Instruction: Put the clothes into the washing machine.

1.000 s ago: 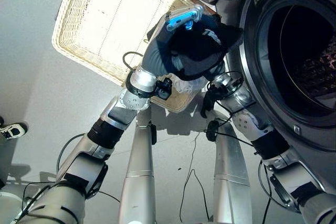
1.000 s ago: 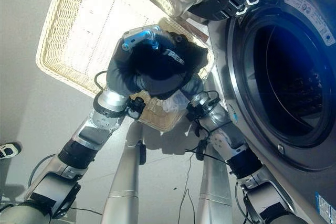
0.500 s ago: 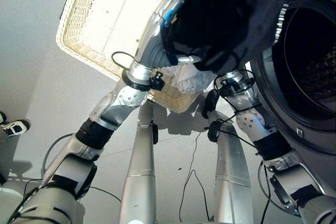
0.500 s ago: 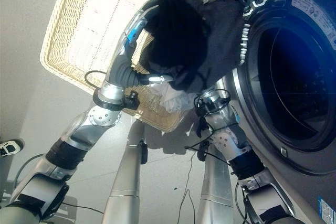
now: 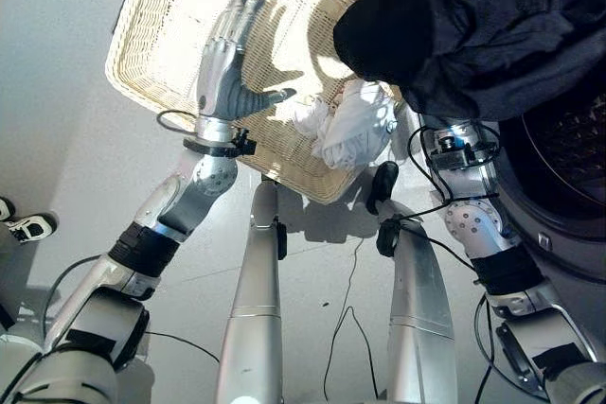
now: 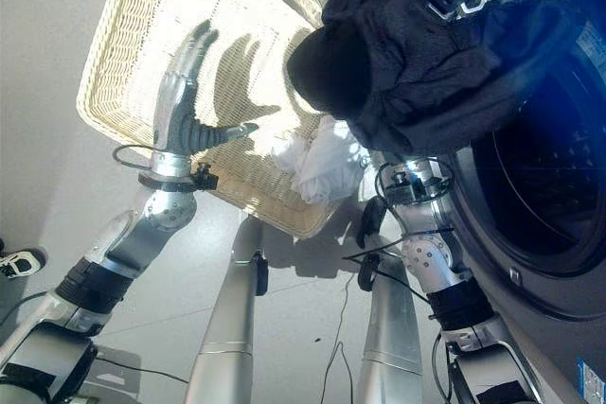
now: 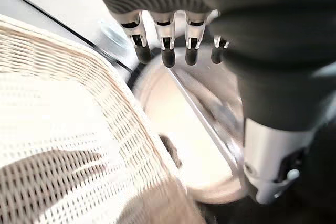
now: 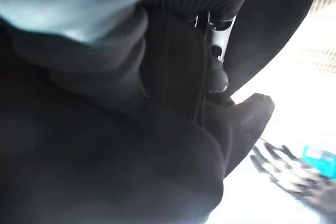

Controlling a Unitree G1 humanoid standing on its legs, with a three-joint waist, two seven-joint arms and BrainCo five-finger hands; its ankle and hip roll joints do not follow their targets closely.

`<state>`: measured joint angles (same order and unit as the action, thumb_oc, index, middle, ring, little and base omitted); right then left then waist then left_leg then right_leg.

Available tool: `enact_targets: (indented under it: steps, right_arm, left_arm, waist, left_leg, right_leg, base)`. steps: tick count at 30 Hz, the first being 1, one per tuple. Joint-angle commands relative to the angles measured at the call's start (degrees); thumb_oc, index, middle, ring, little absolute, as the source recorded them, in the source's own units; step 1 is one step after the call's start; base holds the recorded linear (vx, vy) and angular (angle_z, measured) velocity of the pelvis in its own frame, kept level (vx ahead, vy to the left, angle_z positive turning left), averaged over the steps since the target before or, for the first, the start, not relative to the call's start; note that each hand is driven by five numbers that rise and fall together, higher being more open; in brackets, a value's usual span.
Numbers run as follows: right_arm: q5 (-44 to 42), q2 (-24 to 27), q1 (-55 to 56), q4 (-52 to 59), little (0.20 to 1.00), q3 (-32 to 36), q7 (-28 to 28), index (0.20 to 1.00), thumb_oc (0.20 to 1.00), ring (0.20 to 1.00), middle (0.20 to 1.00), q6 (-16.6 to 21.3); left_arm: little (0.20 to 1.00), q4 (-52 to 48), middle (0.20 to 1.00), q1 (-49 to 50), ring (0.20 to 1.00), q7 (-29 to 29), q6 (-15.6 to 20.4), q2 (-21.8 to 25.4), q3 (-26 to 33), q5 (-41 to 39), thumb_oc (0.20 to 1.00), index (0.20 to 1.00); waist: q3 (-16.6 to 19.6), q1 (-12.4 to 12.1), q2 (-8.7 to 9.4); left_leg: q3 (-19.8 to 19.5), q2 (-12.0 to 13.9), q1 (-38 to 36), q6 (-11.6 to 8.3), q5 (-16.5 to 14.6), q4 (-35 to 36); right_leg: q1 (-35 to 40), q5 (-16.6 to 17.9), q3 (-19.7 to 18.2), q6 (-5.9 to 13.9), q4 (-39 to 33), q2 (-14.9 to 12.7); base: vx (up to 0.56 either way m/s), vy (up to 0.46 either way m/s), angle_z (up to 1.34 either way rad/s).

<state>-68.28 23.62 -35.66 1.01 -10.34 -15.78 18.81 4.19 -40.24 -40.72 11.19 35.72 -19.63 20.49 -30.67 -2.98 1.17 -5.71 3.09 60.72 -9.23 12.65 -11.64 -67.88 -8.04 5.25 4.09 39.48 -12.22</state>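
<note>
Clothes: a dark garment [image 5: 473,30] is hanging at the washing machine [image 5: 568,186] opening, covering the right hand, which holds it. White cloth [image 5: 355,125] is lying in the wicker basket [image 5: 142,54], to the right of the spread, empty left hand [image 5: 222,68].

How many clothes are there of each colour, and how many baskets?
Dark clothes: 1, the dark garment bunched at the washing machine opening.
White clothes: 1, the white garment in the basket.
Baskets: 1, the wicker basket.
Total: 3.

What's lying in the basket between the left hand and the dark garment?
A crumpled white cloth lies in the basket, between the open left hand and the dark garment, as the eye views show.
</note>
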Motion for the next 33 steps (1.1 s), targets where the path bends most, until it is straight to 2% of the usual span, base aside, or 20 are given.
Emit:
enact_targets:
  steps: [1, 5, 8, 12, 13, 17, 21, 23, 27, 30, 33]
  right_arm:
    - [-1.82, -0.57, -0.48, 6.43, 0.2, 0.83, -2.02, 0.2, 0.2, 0.2, 0.2, -0.51]
    - [-3.66, -1.41, -1.06, 2.93, 0.2, -0.76, -0.28, 0.2, 0.2, 0.2, 0.2, -4.13]
    - [-6.82, -1.38, -1.3, -0.94, 0.2, -1.47, -0.68, 0.2, 0.2, 0.2, 0.2, -5.45]
    - [-18.23, 0.09, -2.67, -11.82, 0.2, -2.56, -3.04, 0.2, 0.2, 0.2, 0.2, -8.49]
    - [-19.89, 0.21, -2.73, -13.36, 0.2, -2.79, -3.26, 0.2, 0.2, 0.2, 0.2, -8.71]
    - [-26.89, 1.43, -3.8, -21.36, 0.2, -3.68, -5.87, 0.2, 0.2, 0.2, 0.2, -9.51]
    - [-39.31, 3.21, -6.7, -32.07, 0.2, -3.21, -9.91, 0.2, 0.2, 0.2, 0.2, -9.92]
    - [-43.88, 4.05, -8.25, -36.3, 0.2, -2.16, -11.18, 0.2, 0.2, 0.2, 0.2, -8.61]
    - [-44.72, 3.84, -9.12, -40.26, 0.2, 1.63, -9.03, 0.2, 0.2, 0.2, 0.2, -5.81]
    - [-44.72, 4.78, -11.4, -45.26, 0.2, 4.0, -3.37, 0.2, 0.2, 0.2, 0.2, -4.79]
    - [-44.72, 8.79, -16.1, -51.36, 0.2, 6.2, 6.43, 0.2, 0.2, 0.2, 0.2, 2.74]
  left_arm:
    - [1.0, 0.46, 1.0, -1.66, 1.0, -8.65, 8.46, -4.22, 3.89, -4.81, 1.0, 1.0]
    - [1.0, 3.5, 1.0, -2.47, 1.0, -11.83, 7.92, -6.52, 3.54, -6.32, 1.0, 1.0]
    - [1.0, 7.21, 1.0, -3.5, 1.0, -14.16, 8.04, -7.03, 3.09, -6.04, 1.0, 1.0]
    - [1.0, 17.75, 1.0, -7.26, 1.0, -16.56, 8.71, -7.01, 1.12, -11.17, 1.0, 1.0]
    - [1.0, 19.09, 1.0, -7.82, 1.0, -16.84, 7.76, -7.14, 0.95, -11.62, 1.0, 1.0]
    - [1.0, 27.02, 1.0, -10.31, 1.0, -18.62, 8.36, -7.56, -0.62, -14.24, 1.0, 1.0]
    - [1.0, 34.03, 1.0, -13.55, 1.0, -19.46, 9.35, -6.69, -2.04, -18.44, 1.0, 1.0]
    - [1.0, 36.42, 1.0, -14.72, 1.0, -19.28, 9.73, -6.24, -2.29, -19.88, 1.0, 1.0]
    - [1.0, 38.96, 1.0, -15.84, 1.0, -18.5, 10.2, -5.43, -2.06, -21.13, 1.0, 1.0]
    - [1.0, 41.37, 1.0, -17.35, 1.0, -17.83, 10.58, -5.03, -2.32, -21.88, 1.0, 1.0]
    - [1.0, 43.03, 1.0, -18.3, 1.0, -17.32, 11.1, -4.59, -3.49, -21.82, 1.0, 1.0]
  waist:
    - [0.87, 1.19, -2.26]
    - [0.87, 1.37, -2.08]
    - [0.87, 1.56, -1.91]
    - [0.87, 2.37, -1.78]
    - [0.87, 2.47, -1.73]
    - [0.87, 3.07, -1.69]
    - [0.87, 3.56, -1.59]
    - [0.87, 3.69, -1.61]
    - [0.87, 3.94, -1.46]
    - [0.87, 3.96, -1.31]
    - [0.87, 3.57, -1.63]
  left_leg:
    - [1.59, -4.72, 1.59, 4.84, -6.43, -9.15]
    - [1.74, -4.65, 1.58, 4.58, -6.09, -8.99]
    - [2.03, -4.49, 1.34, 4.33, -6.02, -8.95]
    - [2.9, -3.9, 0.96, 3.77, -5.68, -8.66]
    - [3.04, -3.87, 0.82, 3.78, -5.66, -8.56]
    - [3.64, -3.49, 0.63, 3.44, -5.54, -8.3]
    - [4.22, -2.83, 0.52, 3.06, -5.68, -7.75]
    - [4.42, -2.51, 0.45, 2.88, -5.78, -7.43]
    - [4.63, -2.29, 0.19, 2.84, -6.12, -7.08]
    - [4.71, -2.06, 0.05, 2.72, -6.35, -7.02]
    - [4.6, -1.87, 0.29, 2.45, -6.66, -7.31]
  right_leg:
    - [3.65, 14.31, 3.34, 3.8, -14.61, 3.37]
    - [3.56, 14.52, 3.1, 3.72, -14.61, 3.77]
    - [3.84, 14.5, 3.02, 3.69, -14.71, 3.97]
    - [4.24, 14.72, 2.58, 3.54, -15.29, 4.57]
    - [4.4, 14.78, 2.54, 3.47, -15.55, 4.69]
    - [4.53, 14.72, 2.17, 3.3, -15.87, 5.19]
    - [4.56, 14.48, 1.76, 3.13, -16.44, 5.8]
    - [4.57, 14.32, 1.59, 3.1, -16.61, 5.97]
    - [4.79, 14.18, 1.4, 3.09, -16.94, 6.3]
    - [5.01, 14.12, 1.38, 3.1, -17.01, 6.38]
    - [4.79, 14.02, 1.39, 2.89, -16.91, 6.48]
  base:
    - [0.0, 0.0, 0.0]
    - [0.0, 0.0, 0.0]
    - [-0.01, 0.022, 0.0]
    - [-0.01, 0.055, -0.02]
    - [-0.01, 0.059, -0.06]
    - [-0.01, 0.047, -0.07]
    - [-0.01, 0.044, -0.1]
    - [0.0, 0.035, -0.12]
    - [0.0, 0.005, -0.07]
    - [0.0, 0.0, 0.0]
    - [0.0, 0.0, 0.0]
